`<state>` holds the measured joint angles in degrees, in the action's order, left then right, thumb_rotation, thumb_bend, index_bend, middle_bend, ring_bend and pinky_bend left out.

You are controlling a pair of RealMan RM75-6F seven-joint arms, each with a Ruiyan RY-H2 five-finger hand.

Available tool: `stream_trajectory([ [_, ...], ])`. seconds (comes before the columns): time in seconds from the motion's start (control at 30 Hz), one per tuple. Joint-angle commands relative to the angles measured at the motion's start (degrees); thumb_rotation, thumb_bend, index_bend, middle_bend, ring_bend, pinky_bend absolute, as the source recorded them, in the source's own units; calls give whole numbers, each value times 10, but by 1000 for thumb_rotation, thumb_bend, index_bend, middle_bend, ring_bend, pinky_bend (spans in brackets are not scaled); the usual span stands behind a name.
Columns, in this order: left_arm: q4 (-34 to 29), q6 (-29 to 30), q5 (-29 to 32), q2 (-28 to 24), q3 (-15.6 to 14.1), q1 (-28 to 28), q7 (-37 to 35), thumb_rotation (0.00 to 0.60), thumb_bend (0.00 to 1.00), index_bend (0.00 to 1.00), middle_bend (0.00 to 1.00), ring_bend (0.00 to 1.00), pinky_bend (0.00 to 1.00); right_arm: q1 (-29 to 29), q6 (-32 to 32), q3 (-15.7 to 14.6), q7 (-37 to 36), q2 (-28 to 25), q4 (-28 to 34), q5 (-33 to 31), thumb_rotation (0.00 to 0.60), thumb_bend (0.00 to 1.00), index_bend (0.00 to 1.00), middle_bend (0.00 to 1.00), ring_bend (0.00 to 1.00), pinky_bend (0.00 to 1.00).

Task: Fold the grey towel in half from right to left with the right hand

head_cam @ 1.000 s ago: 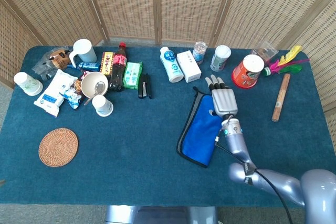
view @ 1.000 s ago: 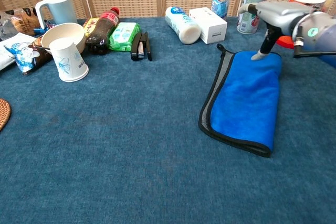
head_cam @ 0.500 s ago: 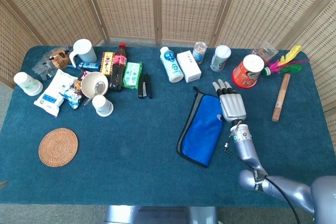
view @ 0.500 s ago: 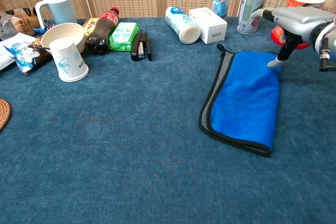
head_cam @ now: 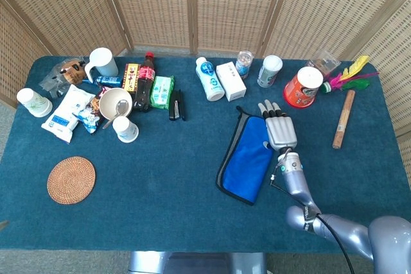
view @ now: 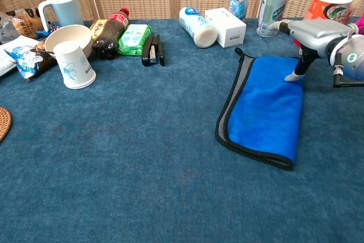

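Fingers (head_cam: 271, 108) of the right hand (head_cam: 279, 129) lie flat and spread, holding nothing, with the palm hovering over the right edge of the grey towel (head_cam: 247, 158); in the chest view one downturned fingertip (view: 290, 77) touches or nearly touches the blue face at that fold line. Compared with a second ago the hand has drifted off the towel's upper middle toward its right margin, slid out a little further half a second ago, and now has come back slightly inward, so it reads as patting or releasing rather than gripping. The towel itself has not shifted across those pictures: it lies right of centre on the blue table cloth (head_cam: 167, 171), already doubled, blue side up with a grey strip showing along its left border. My judgement is that the fold is done and only the withdrawal remains; dragging a fingertip while leaving could pull the top layer open. Beyond the towel stand a white box (head_cam: 230, 80), a white bottle (head_cam: 210, 79) lying down, and a red cup (head_cam: 302, 86) just past the fingertips. Neither view shows the left hand.
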<state>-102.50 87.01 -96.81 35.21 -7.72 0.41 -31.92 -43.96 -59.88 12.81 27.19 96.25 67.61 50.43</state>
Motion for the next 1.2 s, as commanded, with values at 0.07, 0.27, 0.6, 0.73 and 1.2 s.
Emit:
stream_trajectory([
  [0.07,0,0,-1,0,0,0,0,600,197,9,0,0,18,6,4,-3,1,0,-10,3,600,0,0,0,0,360],
  [0.27,-1,2,-4,0,-1,1,2,600,196,9,0,0,18,13,7,1,-12,-3,-9,12,600,0,0,0,0,360],
  [0.6,-4,-2,-2,1,-1,0,8,600,195,9,0,0,18,28,-2,1,-36,-45,67,52,600,0,0,0,0,359],
  [0.73,-5,-4,-3,1,-2,-1,10,600,197,9,0,0,18,36,2,-14,-44,-65,90,77,600,0,0,0,0,359],
  [1.2,-10,-11,-4,1,-3,-4,19,600,196,9,0,0,18,79,-13,-72,-97,-122,132,181,600,0,0,0,0,360],
])
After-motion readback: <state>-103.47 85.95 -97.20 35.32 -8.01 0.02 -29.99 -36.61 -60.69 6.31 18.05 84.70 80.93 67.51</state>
